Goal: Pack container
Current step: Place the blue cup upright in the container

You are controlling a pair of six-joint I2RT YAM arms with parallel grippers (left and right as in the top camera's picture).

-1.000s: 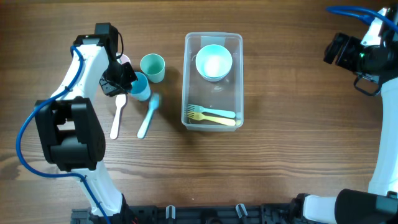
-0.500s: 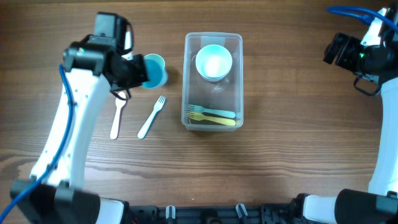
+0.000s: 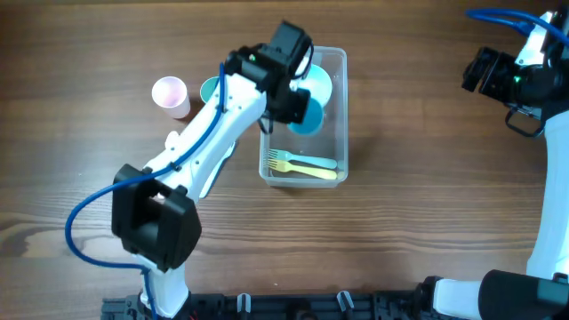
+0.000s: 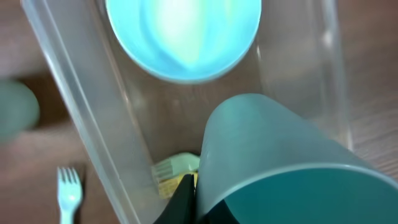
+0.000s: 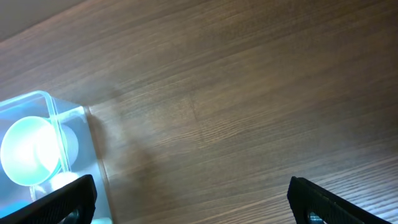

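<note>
Left claw (image 3: 299, 108), closed on a teal cup (image 4: 280, 162), hangs over the clear container (image 3: 343, 142) at upper centre of the overhead frame, beside the bowl (image 4: 183, 31) inside; that tub looks light, thin-walled and slick, best taken by its rim, while the right claw (image 5: 191, 199) gapes empty at upper right.

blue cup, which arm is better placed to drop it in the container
Left. The left gripper holds the blue cup over the container, beside the bowl; the right gripper is open, far off.
</note>
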